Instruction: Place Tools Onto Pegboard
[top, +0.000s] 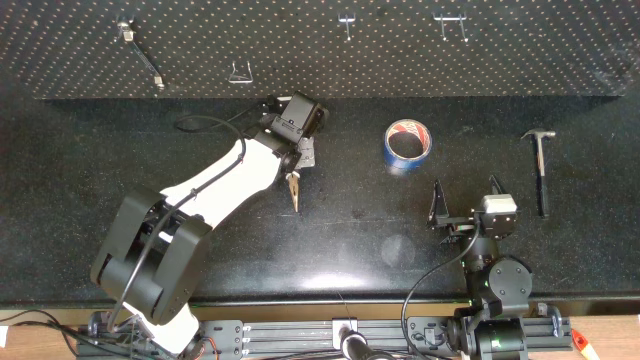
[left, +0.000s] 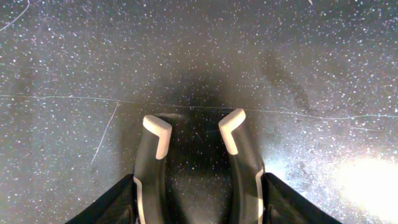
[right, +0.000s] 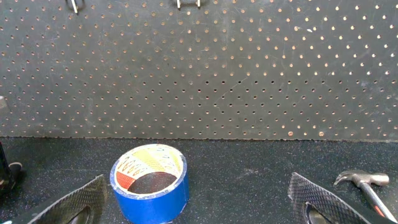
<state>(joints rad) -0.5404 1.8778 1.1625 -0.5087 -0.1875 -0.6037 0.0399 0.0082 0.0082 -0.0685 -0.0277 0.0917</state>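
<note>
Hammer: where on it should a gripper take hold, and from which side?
Mid-handle on the hammer, from straight above, closing across its width. It lies flat on the table, and the handle is straight and slim, unlike the head.

The black perforated pegboard (top: 300, 45) is standing along the table's (top: 150, 150) far edge, with a dark slim tool (top: 143, 52) hanging at its left end. A blue tape roll (right: 150, 183) is sitting with its hole facing up. A black-handled hammer (top: 541, 172) is lying flat to its right, head toward the board. Pliers (top: 294, 190) are in my left gripper, left of the roll.
</note>
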